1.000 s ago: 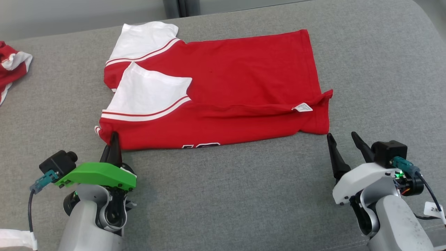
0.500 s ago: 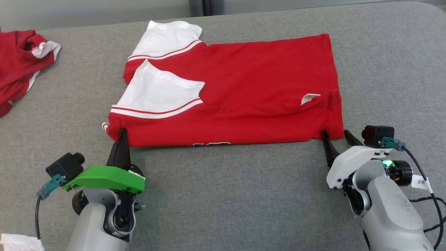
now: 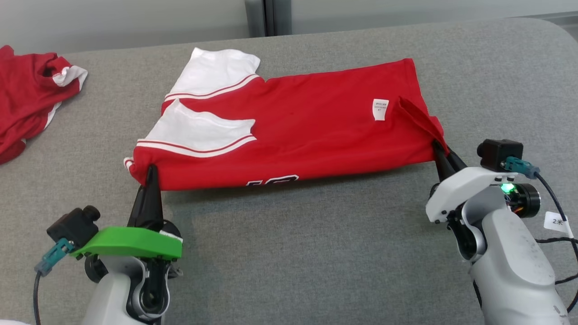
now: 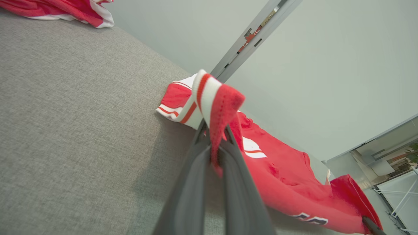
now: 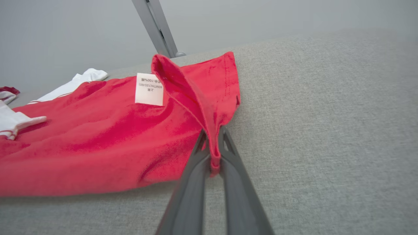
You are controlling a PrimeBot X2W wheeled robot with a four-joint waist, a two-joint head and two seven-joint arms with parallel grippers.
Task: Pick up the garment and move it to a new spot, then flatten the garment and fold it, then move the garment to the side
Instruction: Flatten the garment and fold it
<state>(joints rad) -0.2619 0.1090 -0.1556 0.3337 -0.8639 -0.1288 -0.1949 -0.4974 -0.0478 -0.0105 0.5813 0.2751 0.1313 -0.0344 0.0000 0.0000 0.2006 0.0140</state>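
The garment (image 3: pixel 293 131) is laid on the table (image 3: pixel 316 253), long axis left to right. Its near corners are clamped: left corner in the left jaws, right corner in the right jaws — the body lies beyond.

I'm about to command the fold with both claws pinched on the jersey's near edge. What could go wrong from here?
1. The right claw pinches only a thin ridge of hem, so the red jersey might slip out under tension.
2. The folded-in white sleeve lies loose on top and may flop open when lifted.
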